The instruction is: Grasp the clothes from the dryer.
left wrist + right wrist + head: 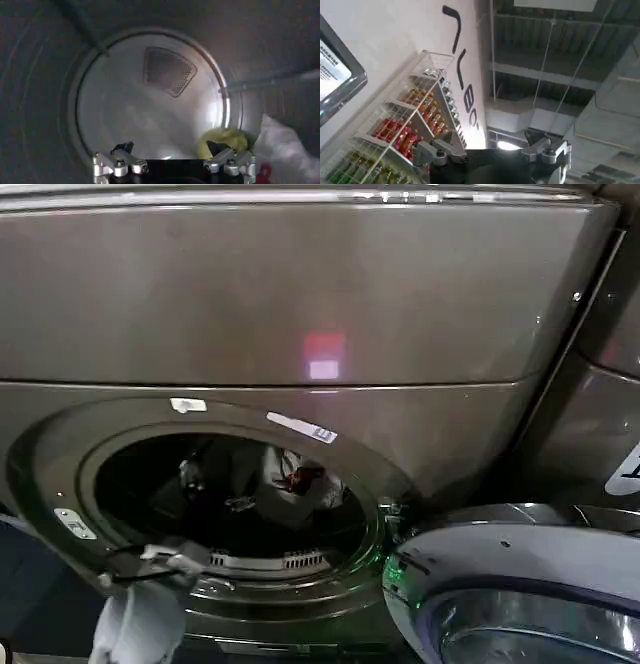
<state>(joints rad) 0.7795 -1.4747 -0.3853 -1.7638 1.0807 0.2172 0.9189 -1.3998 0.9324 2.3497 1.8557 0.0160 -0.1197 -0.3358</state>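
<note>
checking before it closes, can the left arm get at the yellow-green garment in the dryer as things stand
Probably yes. The left gripper is inside the dryer drum with jaws open, and the yellow-green garment lies just beyond one jaw, beside the white garment, with nothing between.

Neighbouring machine (pixel 610 354) at right edge; wire rack (pixel 400 130) of bottled drinks (pixel 395 134) against white wall (pixel 395 45), exposed ceiling (pixel 560 55) overhead.

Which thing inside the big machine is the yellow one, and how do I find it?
Look through the dryer's round open porthole into the drum. Low at the back wall lies a small yellow-green garment, beyond the open left gripper. Its neighbour is the white garment with a red mark.
</note>
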